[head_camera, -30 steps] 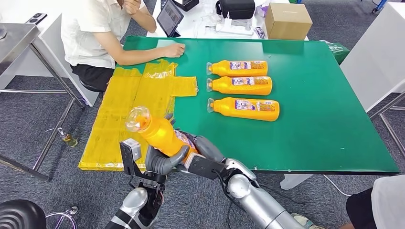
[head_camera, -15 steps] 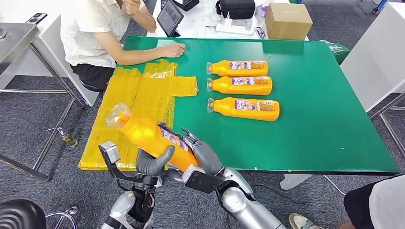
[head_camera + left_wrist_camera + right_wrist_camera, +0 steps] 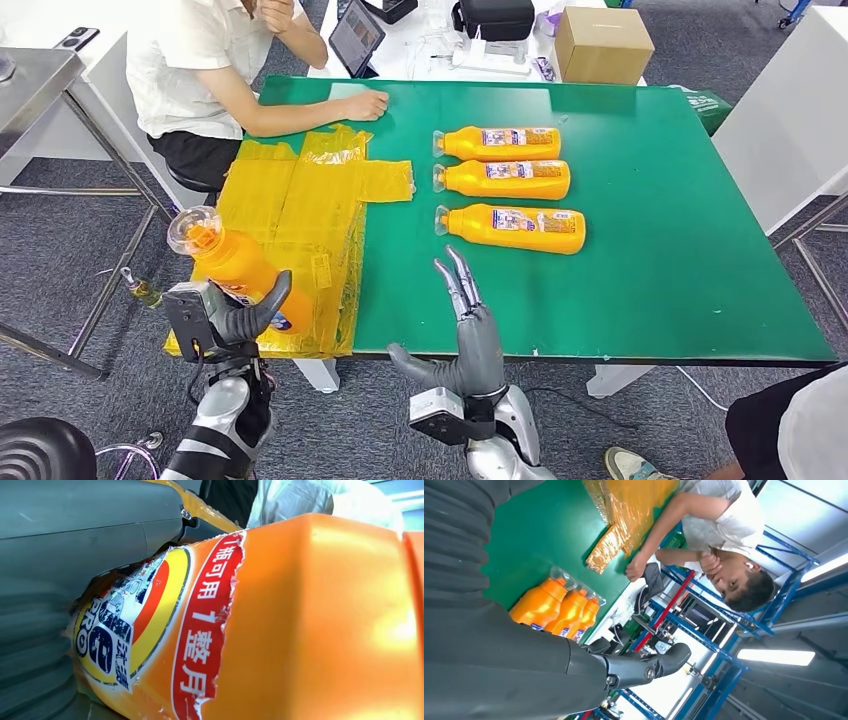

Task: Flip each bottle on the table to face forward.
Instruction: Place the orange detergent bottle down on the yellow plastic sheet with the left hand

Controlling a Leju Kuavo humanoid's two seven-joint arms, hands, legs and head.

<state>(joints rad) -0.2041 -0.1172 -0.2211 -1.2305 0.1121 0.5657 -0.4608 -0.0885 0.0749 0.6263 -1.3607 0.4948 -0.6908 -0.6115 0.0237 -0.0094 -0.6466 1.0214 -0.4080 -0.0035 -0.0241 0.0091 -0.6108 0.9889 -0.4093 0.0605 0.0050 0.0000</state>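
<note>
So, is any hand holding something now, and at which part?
The left hand holds an orange bottle around its lower body, at the label. The right hand holds nothing.

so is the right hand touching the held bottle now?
Apart. Head view shows the right hand open over the table edge, green table between it and the bottle gripped by the left hand.

- A green table point(image 3: 650, 250) fills the middle of the room.
- Yellow plastic sheets point(image 3: 290, 230) drape over its left end (crumpled, glossy).
- A person point(image 3: 215, 70) sits at the far left corner, one hand point(image 3: 365, 103) resting on the tabletop.
- A cardboard box point(image 3: 600, 42), a tablet point(image 3: 355, 37) and a black bag point(image 3: 495, 17) lie on a white table behind.
</note>
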